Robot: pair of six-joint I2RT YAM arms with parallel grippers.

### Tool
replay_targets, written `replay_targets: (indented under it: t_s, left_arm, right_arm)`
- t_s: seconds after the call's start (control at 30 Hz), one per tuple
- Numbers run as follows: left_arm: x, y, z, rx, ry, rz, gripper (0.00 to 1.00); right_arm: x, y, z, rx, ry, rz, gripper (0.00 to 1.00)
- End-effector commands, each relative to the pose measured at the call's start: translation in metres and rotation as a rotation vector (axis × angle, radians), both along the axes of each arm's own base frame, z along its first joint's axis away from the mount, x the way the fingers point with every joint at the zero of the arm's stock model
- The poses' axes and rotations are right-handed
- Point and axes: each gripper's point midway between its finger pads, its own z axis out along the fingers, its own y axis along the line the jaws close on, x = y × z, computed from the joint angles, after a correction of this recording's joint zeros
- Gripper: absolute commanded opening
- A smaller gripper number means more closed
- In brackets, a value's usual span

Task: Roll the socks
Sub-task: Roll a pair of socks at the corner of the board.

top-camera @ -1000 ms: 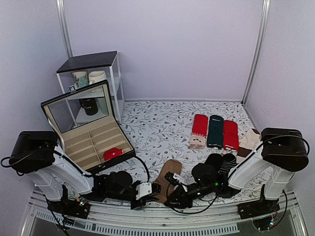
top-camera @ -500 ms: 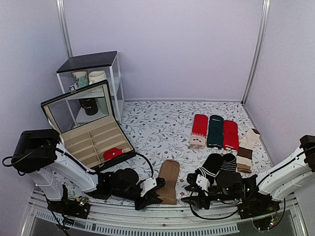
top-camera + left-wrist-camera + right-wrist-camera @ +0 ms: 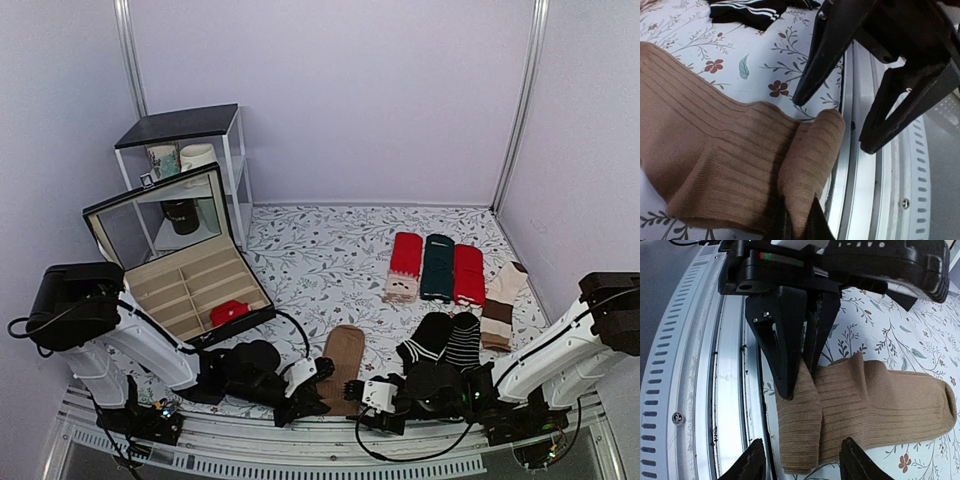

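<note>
Tan-brown ribbed knitted socks [image 3: 343, 368] at 6 o'clock edge of floral surface [image 3: 320, 250], near end folded. Left end effector [image 3: 799, 384] clamped on fold; right end effector [image 3: 366, 411] spread apart opposite. Black striped socks [image 3: 445, 345] at their 2 o'clock.

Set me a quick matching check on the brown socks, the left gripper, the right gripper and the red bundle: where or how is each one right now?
Things:
1. brown socks
2. left gripper
3. right gripper
4. red bundle

States:
A. open, holding nothing
B. in a compartment of the open box
C. lying flat, near end folded over
D. shut on the folded sock end

Pairs: 1-C, 2-D, 3-A, 4-B
</note>
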Motion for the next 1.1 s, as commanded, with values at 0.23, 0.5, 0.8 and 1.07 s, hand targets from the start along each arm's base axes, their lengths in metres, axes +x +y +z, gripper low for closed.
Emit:
replay_targets:
  t_s: [0.23,0.5,0.8,1.07]
  left_arm:
    - [-0.012,0.061,-0.065,0.267,0.108,0.030,0.00]
    - [-0.013,0.062,-0.067,0.272,0.119,0.030,0.00]
    - [-0.001,0.055,-0.055,0.224,0.061,0.064,0.12]
    - [0.018,0.031,0.040,-0.102,-0.264,0.053,0.35]
  right_arm:
    - [-0.014,0.011,-0.020,-0.064,0.033,0.036,0.49]
    - [-0.008,0.016,-0.029,-0.097,0.018,0.009,0.36]
    - [-0.017,0.003,-0.057,-0.159,0.189,-0.033,0.06]
    - [-0.021,-0.011,-0.068,-0.149,0.488,-0.036,0.04]
